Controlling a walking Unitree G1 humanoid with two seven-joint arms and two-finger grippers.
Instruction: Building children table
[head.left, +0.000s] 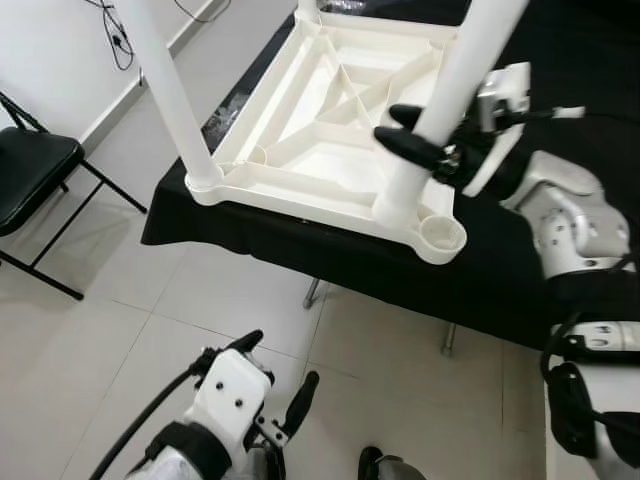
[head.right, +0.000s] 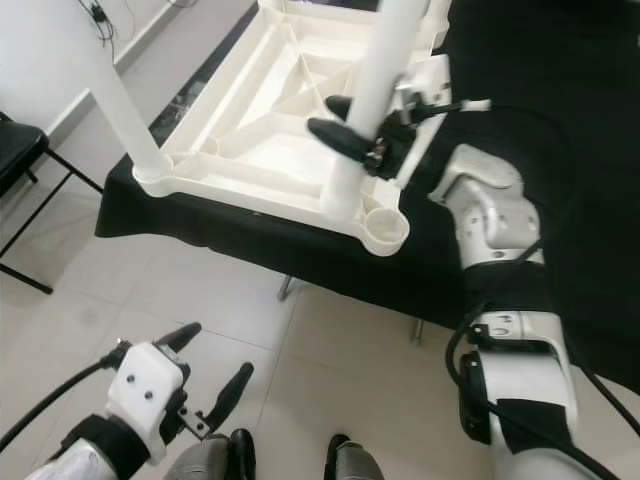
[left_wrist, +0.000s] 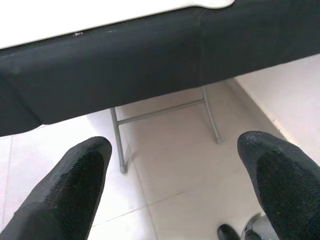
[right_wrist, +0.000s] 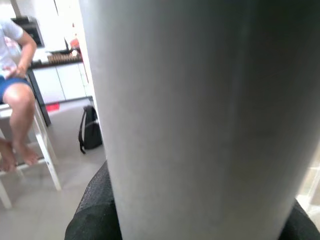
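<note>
Currently right claw (head.left: 420, 135) clamped around white leg (head.left: 440, 100), base just below fingers, misaligned beside empty corner socket (head.left: 443, 233) of upturned tabletop (head.left: 330, 130) on counter (head.left: 560, 70). Should shift leg over socket, keep vertical, press straight down. Left claw (head.left: 275, 375) spread open, idle, over floor at about table-top height.

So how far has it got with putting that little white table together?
The white tabletop lies upside down on the black-covered table. One leg already stands in its near-left corner. The right claw is clamped round a second leg standing beside the near-right corner socket, which looks empty. The left claw hangs open over the floor.
</note>
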